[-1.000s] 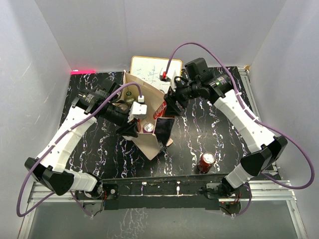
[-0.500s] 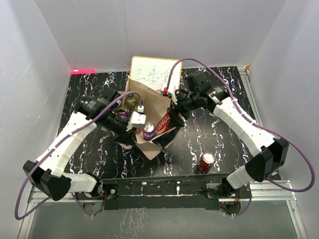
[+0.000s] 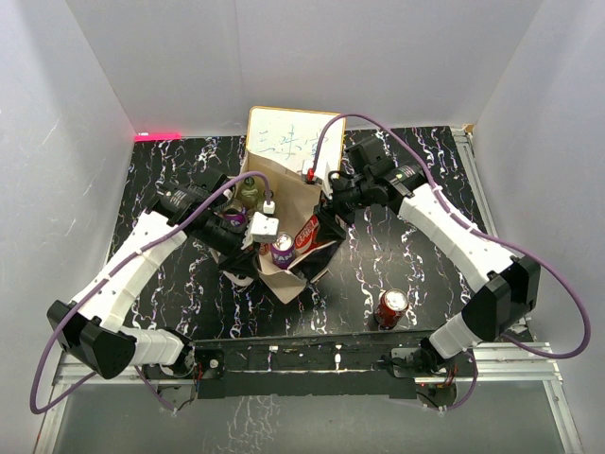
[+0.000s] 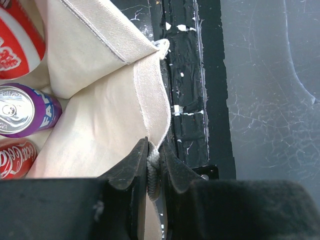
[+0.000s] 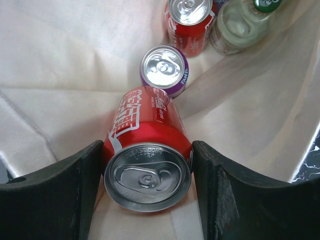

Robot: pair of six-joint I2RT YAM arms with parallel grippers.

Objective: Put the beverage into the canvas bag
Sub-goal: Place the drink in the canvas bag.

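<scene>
Over the last second the right claw (image 5: 147, 146) has lowered the red can (image 5: 147, 167) into the bag (image 4: 100, 125) — centre of the top view. It grips the can, tilted, near the purple can (image 5: 162, 70). Left claw (image 4: 154, 162) — closed on the rim (image 4: 150, 100), holding the mouth open.

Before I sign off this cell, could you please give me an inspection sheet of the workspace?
Surface: black marbled table; loose can standing near the right arm's base.
Job's things: bag open; held can, purple can, second red can and bottle inside.
Clutter: whiteboard behind the bag.
Grippers: left gripper shut on the bag's rim; right gripper shut on the tilted held can.
Cables: purple cables loop off both arms.
Surroundings: white walls; red light far left.
</scene>
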